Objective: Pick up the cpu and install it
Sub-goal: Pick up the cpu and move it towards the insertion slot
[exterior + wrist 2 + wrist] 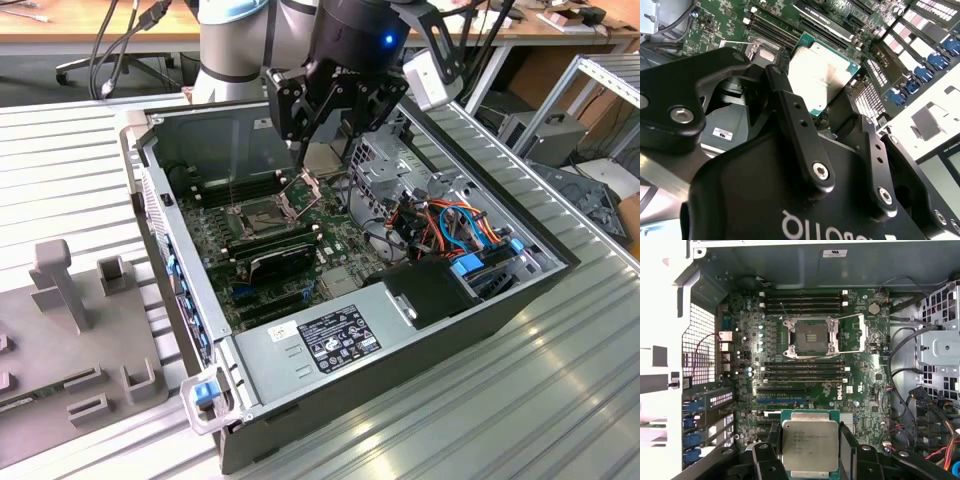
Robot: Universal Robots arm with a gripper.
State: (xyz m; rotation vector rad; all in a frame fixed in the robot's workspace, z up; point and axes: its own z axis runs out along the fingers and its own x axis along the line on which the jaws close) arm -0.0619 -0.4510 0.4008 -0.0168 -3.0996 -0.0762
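Observation:
The cpu, a flat square chip with a pale silver face on a green edge, is held between the black fingers of my gripper, which is shut on its sides. In the second wrist view the cpu sits tilted between the fingers. In the exterior view my gripper hangs with the cpu above the green motherboard, a little to the exterior view's right of the socket. The socket lies open, its dark square bare and its metal frame swung aside.
The motherboard lies in an open computer case on a ribbed metal table. Memory slots flank the socket. A drive cage with orange and blue cables stands at the exterior view's right. A grey fixture with blocks sits at its left.

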